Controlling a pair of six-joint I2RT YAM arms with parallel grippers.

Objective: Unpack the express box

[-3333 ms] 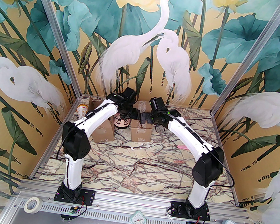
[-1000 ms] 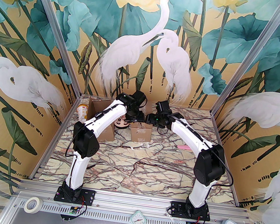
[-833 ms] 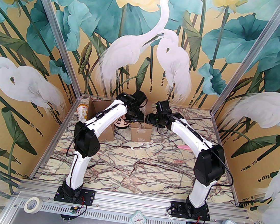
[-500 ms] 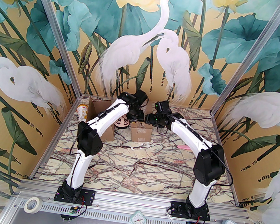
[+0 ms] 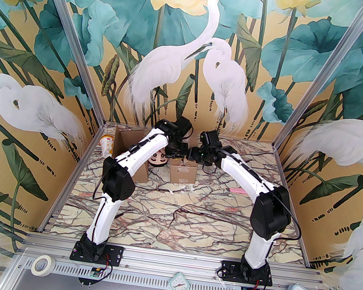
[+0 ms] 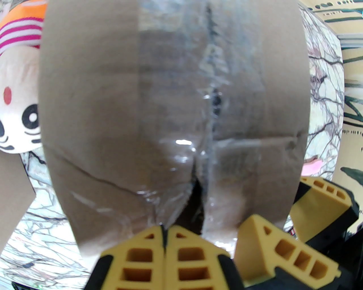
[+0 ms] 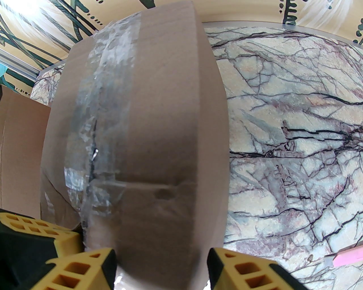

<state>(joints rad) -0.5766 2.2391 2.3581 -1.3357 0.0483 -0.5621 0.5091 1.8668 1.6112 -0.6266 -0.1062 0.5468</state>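
the box [image 5: 182, 173] sits at the far middle of the table [image 5: 191, 219], with both arms reaching to its near top edge. the left gripper [image 6: 164, 240] is closed tight, fingertips pressed together at that edge, just left of a split [image 6: 198, 195] in the taped seam. whether any tape is pinched between them cannot be told. the right gripper [image 7: 161, 269] stands half open astride the box's right part, one finger on the top by the tape and the other at the right wall. whether it presses cannot be told. a doll [image 5: 157, 160] lies just left of the box, with a bigger open carton [image 5: 133, 167] beside it. right of the box the marble runs bare to a pink strip [image 5: 238, 190], and the table's near half is bare.
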